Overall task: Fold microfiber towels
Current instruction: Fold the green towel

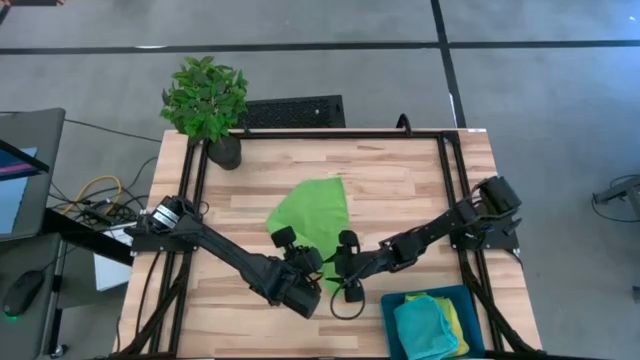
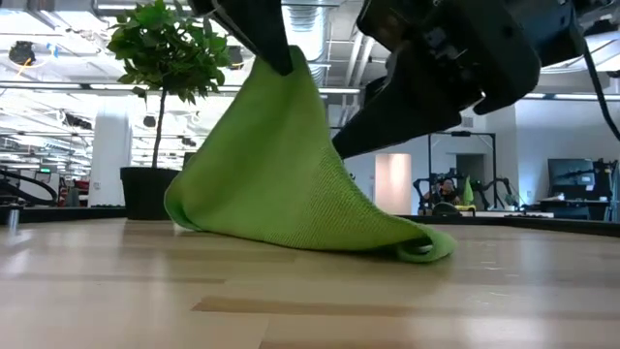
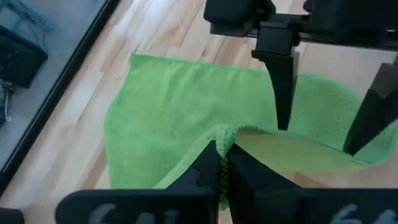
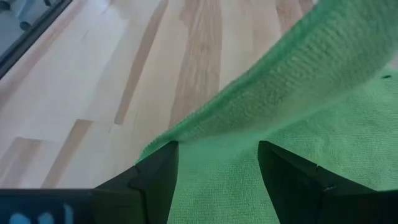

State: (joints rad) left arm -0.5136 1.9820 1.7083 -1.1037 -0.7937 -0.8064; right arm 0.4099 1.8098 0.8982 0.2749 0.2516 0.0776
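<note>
A lime green towel (image 1: 312, 212) lies on the wooden table's middle, its far part flat and its near part raised to a peak (image 2: 291, 68). My left gripper (image 1: 316, 262) is shut on that raised part. My right gripper (image 1: 343, 264) is open just to its right. Its fingers (image 4: 155, 177) stand on either side of green cloth, below the lifted edge (image 4: 292, 68). A turquoise towel (image 1: 423, 325) and a yellow towel (image 1: 456, 318) lie in a blue bin (image 1: 392, 300). A second lime green towel does not show. My left gripper pinches the towel's near edge (image 3: 219, 134) between its two shut fingers, where the cloth bunches. The held part is lifted clear. The cloth slopes down from it to the table, where the far part (image 3: 180, 87) and a fold at the right (image 2: 426, 247) rest. Whether my right gripper's open fingers (image 3: 283, 93) touch the towel, I cannot tell.
The blue bin stands at the table's near right corner. A potted plant (image 1: 208, 100) stands at the far left corner. A black frame (image 1: 440, 135) runs along the table's edges. Bare wood lies left of and beyond the towel.
</note>
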